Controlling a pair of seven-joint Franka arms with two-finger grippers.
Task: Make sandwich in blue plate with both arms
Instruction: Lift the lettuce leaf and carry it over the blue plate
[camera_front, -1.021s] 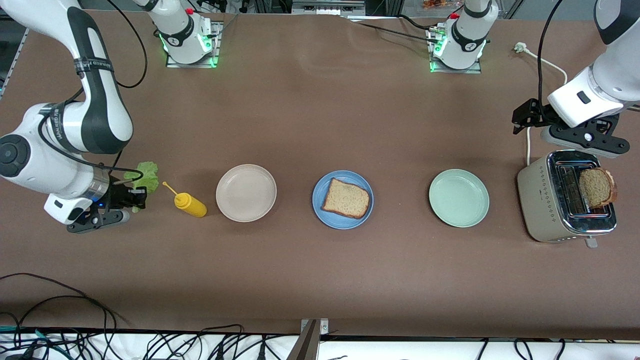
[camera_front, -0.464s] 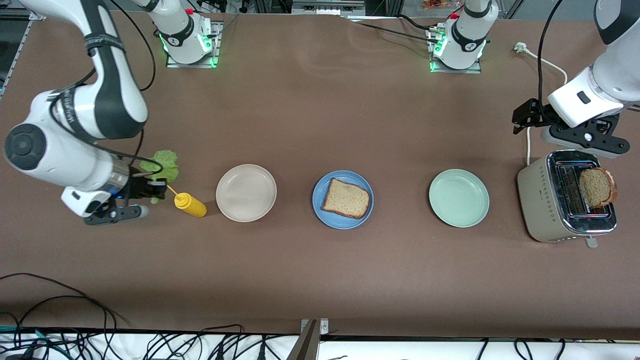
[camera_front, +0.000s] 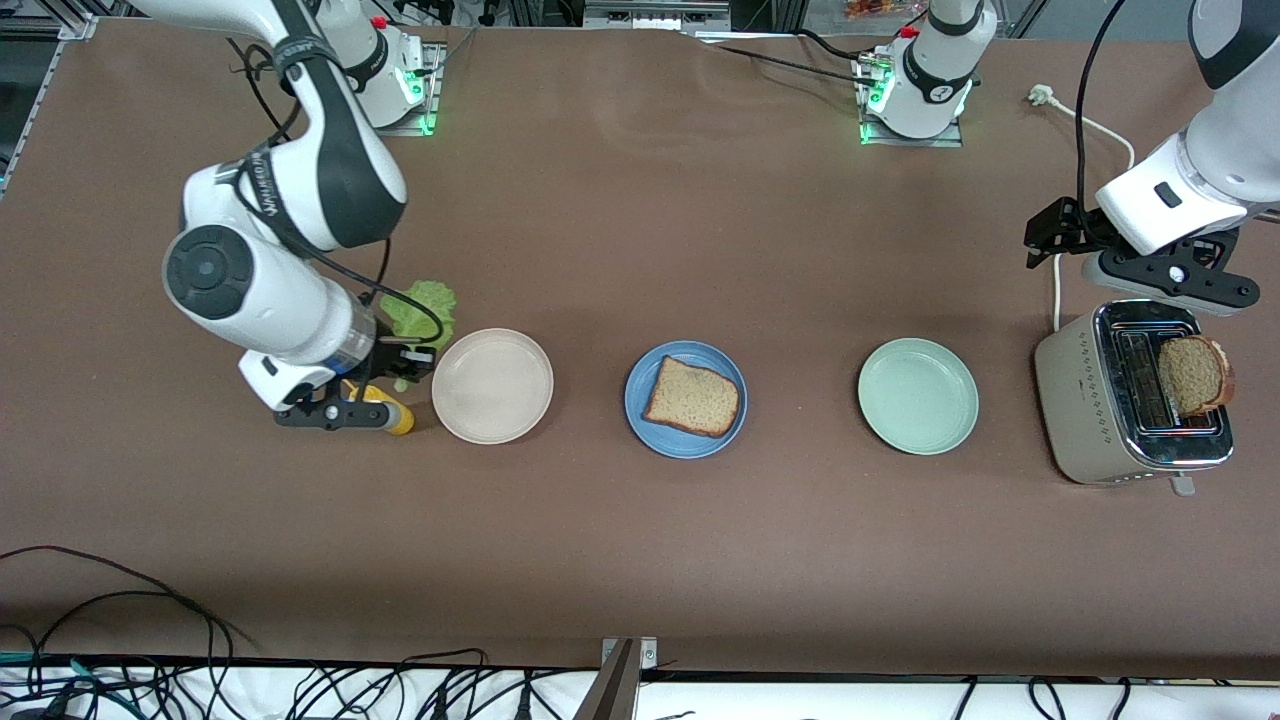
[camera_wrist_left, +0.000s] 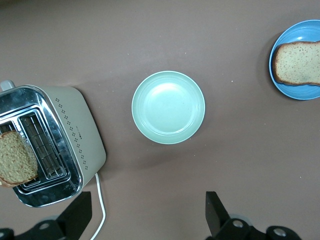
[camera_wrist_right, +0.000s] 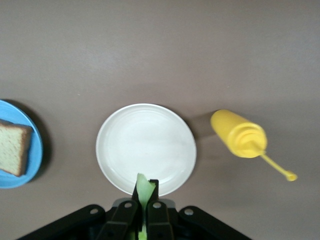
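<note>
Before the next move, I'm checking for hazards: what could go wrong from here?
1. The right claw pinches only the lettuce leaf's stem; the leaf could slip out and drop before it is over the blue plate.
2. If it dips low over the mustard bottle, it might knock it.
3. The toaster's tilted bread slice may be awkward for the open left claw.

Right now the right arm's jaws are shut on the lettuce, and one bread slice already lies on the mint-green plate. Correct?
Not quite. The bread slice lies on the blue plate, not the mint-green plate, which holds nothing; the front view shows this. The right gripper does have its jaws shut on the lettuce.
</note>
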